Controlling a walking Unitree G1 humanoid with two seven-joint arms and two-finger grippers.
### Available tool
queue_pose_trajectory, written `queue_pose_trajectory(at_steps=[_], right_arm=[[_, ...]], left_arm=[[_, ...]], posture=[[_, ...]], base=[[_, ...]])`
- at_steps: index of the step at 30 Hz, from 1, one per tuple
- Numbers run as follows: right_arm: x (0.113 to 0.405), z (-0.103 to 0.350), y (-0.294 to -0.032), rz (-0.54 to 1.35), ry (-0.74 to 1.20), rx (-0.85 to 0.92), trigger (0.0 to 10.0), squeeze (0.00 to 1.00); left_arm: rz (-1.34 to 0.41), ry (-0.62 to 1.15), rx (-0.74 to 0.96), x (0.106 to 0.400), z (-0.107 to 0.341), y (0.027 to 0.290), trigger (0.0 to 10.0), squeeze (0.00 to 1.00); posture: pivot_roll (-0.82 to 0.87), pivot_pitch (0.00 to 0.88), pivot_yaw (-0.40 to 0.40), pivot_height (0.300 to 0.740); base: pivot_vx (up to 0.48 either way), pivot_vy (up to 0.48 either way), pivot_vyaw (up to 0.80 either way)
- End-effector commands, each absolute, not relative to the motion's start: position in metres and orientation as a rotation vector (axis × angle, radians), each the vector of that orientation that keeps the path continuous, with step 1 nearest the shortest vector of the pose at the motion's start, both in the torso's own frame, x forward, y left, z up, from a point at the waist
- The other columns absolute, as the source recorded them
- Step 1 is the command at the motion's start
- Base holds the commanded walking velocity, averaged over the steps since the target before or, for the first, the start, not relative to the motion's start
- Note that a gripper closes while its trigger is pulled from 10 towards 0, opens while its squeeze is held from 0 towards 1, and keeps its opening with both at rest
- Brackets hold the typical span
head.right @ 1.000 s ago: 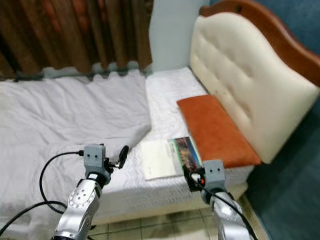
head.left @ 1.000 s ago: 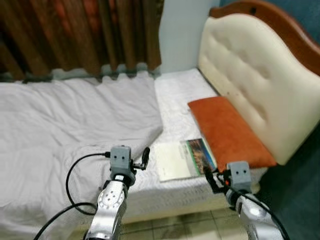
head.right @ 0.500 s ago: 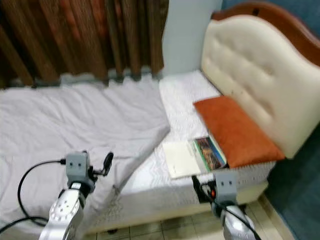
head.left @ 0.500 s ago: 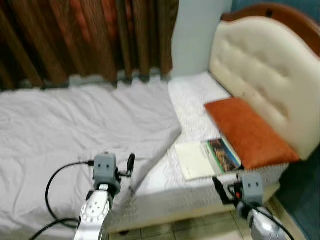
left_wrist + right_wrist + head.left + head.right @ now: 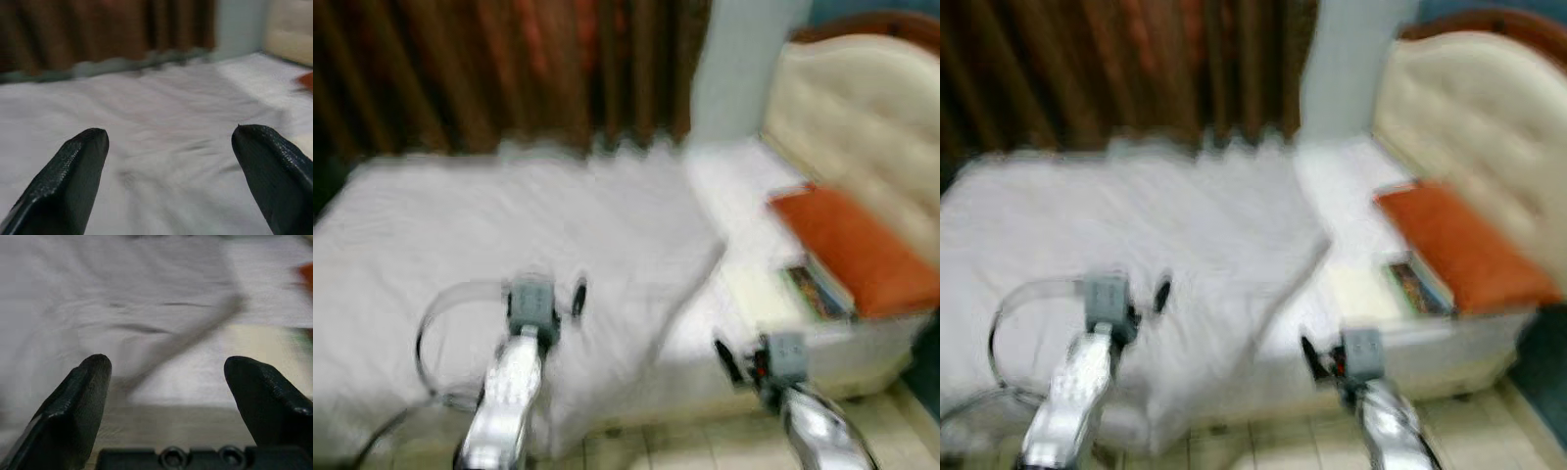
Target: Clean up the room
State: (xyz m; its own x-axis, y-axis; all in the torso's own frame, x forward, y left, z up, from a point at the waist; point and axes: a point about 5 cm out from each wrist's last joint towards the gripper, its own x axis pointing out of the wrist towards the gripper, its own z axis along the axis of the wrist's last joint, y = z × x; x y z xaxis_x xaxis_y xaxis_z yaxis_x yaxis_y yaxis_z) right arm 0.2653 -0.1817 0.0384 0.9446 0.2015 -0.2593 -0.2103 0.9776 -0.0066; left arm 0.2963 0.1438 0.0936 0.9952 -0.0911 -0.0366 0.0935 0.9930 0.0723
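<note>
Your inventory at this moment, head views blurred:

1. Left hand (image 5: 578, 297): it was raised over the rumpled white sheet (image 5: 509, 225) of the bed (image 5: 862, 343), fingers (image 5: 73, 171) spread wide apart and grasping nothing, with only sheet between them in its wrist view.
2. Right hand (image 5: 722, 357): it hung at the near edge of the bed, over the tiled floor (image 5: 705, 446), fingers (image 5: 78, 401) likewise released and wide apart, nothing between them.
3. Orange pillow (image 5: 857, 250): it lay well beyond your right hand and to its right, against the cream padded headboard (image 5: 862, 127).
4. Book (image 5: 813, 289): it lay just beside the pillow's near side, ahead and right of your right hand, its cover too blurred to read.
5. Pale sheet of paper or open page (image 5: 749, 294): it lay next to the book, just ahead of your right hand.
6. Brown curtains (image 5: 509, 69): they hung far beyond your left hand, behind the bed.
7. Folded-back edge of the white sheet (image 5: 700, 279): it ran between your 2 hands.
</note>
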Motion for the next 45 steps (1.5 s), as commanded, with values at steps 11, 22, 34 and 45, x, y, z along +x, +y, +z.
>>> queue_pose_trajectory(at_steps=[11,22,34,45], right_arm=[[0.268,0.040,-0.183,0.217,0.262,-0.043,10.0,0.00],[0.274,0.044,-0.181,0.228,0.252,-0.052,10.0,0.00],[0.273,0.043,-0.180,0.239,0.256,-0.058,10.0,0.00],[0.267,0.039,-0.181,0.216,0.277,-0.053,10.0,0.00]], left_arm=[[-0.139,0.031,0.043,0.296,0.093,0.133,10.0,0.00],[-0.159,0.043,0.027,0.298,0.091,0.129,10.0,0.00],[-0.190,0.045,0.022,0.300,0.090,0.123,10.0,0.00],[-0.356,0.113,0.089,0.319,0.082,0.104,10.0,0.00]], posture=[[-0.02,0.000,0.027,0.740],[-0.02,0.004,0.027,0.740],[-0.02,0.015,0.022,0.740],[-0.03,0.047,0.021,0.740]], base=[[0.218,0.000,0.19],[0.480,0.000,0.00],[0.480,0.000,0.03],[0.480,0.000,0.08]])
